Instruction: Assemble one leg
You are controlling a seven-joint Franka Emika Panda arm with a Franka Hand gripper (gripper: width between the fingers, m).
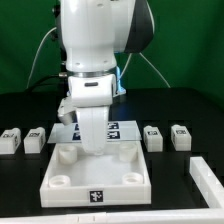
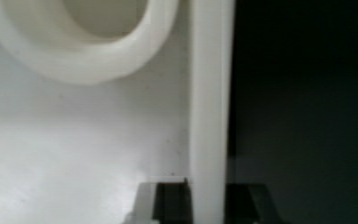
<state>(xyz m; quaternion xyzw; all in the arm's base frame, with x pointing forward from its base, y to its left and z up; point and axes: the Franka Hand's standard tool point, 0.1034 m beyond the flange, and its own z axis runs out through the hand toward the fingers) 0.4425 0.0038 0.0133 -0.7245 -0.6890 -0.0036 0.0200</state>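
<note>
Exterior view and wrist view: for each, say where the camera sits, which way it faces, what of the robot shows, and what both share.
Exterior view: off the arm, slightly raised, facing it across the white panel; arm and gripper show.
Wrist view: on the wrist, looking closely down at the panel and a round socket; only dark fingertips show.
Shared: the white panel and the gripper's tip.

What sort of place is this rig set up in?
Most likely a robotics lab test bench: a black table in front of a green backdrop, a fixed marker board, and tagged legs laid out on either side of the arm.
</note>
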